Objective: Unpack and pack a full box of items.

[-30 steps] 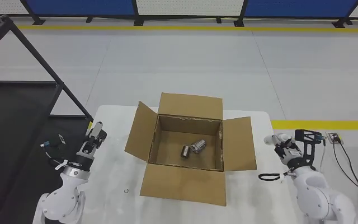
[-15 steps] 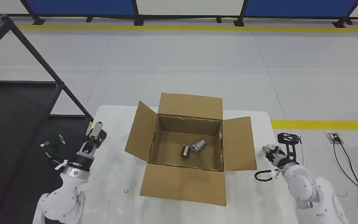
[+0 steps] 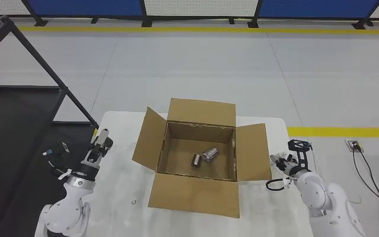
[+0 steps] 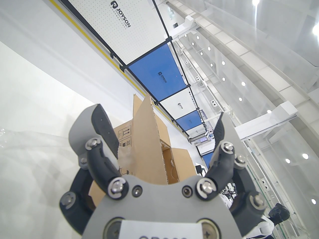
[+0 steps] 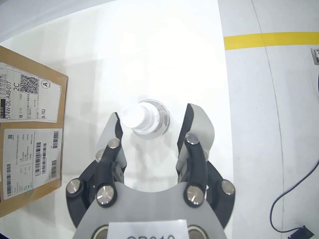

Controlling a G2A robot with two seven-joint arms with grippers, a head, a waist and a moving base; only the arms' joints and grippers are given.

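Right gripper (image 5: 153, 116) open, tilted nearly sideways, fingers straddling a small clear bottle (image 5: 147, 125), no contact seen. Bottle upright on table (image 3: 121, 178), at 3 o'clock of the open box (image 3: 201, 112). Step looks like setting the bottle down on the table and letting it go, not certain. Next: open further and back away, leave the bottle standing. Left gripper (image 4: 160, 114) open, at box's 9 o'clock. Two metal items (image 3: 204, 157) in the box.

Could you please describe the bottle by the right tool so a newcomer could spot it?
Find the open cardboard box on the white table; beside its labelled flap, a clear bottle stands upright between the open right tool's fingers. Unlike the metallic items inside the box, it has a white cap.
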